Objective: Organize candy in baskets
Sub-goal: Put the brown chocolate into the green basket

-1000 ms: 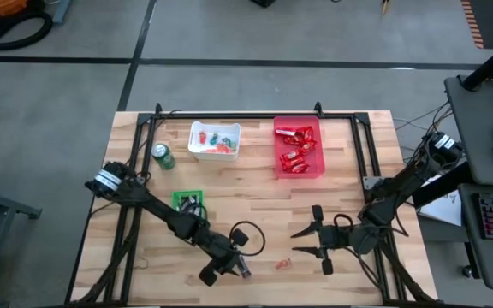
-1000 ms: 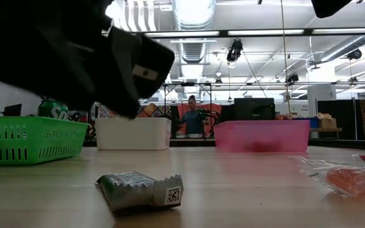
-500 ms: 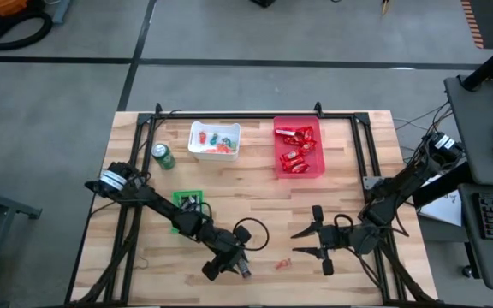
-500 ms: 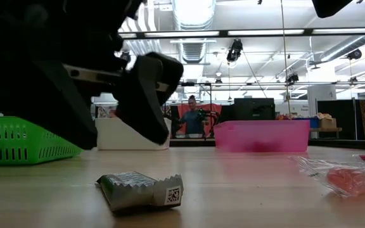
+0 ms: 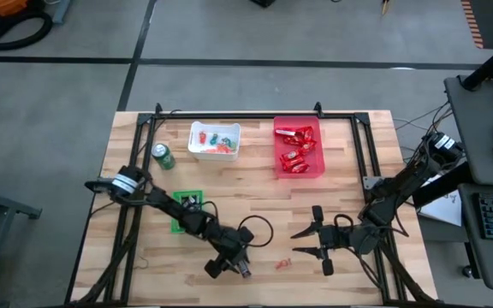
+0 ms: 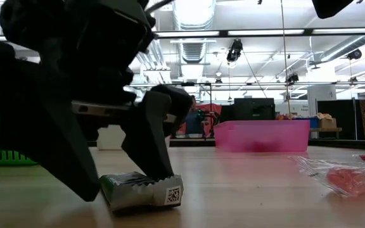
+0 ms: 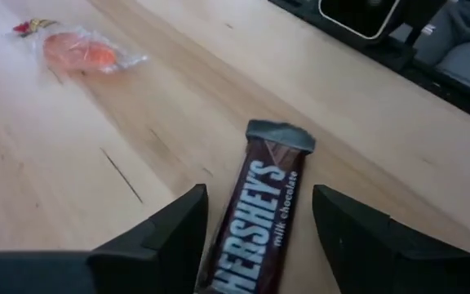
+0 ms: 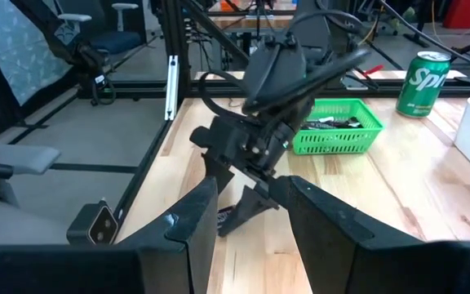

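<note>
The left pincer [image 7: 259, 237] stands open astride the chocolate bar [image 7: 261, 214] on the bench [image 7: 72, 163]. The right pincer [image 5: 308, 241] hovers open, holding nothing.

A robotics lab: ceiling strip lights [image 6: 189, 31], office chairs [image 8: 125, 16], concrete floor [image 5: 229, 34].

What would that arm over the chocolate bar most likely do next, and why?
Probably close its fingers on the bar. The left gripper is open, its fingers either side of the Hershey's bar and down at the table, so nothing is gripped yet. Once held, the bar could go to the green basket, which already holds dark-wrapped pieces. The right gripper waits nearby.
</note>
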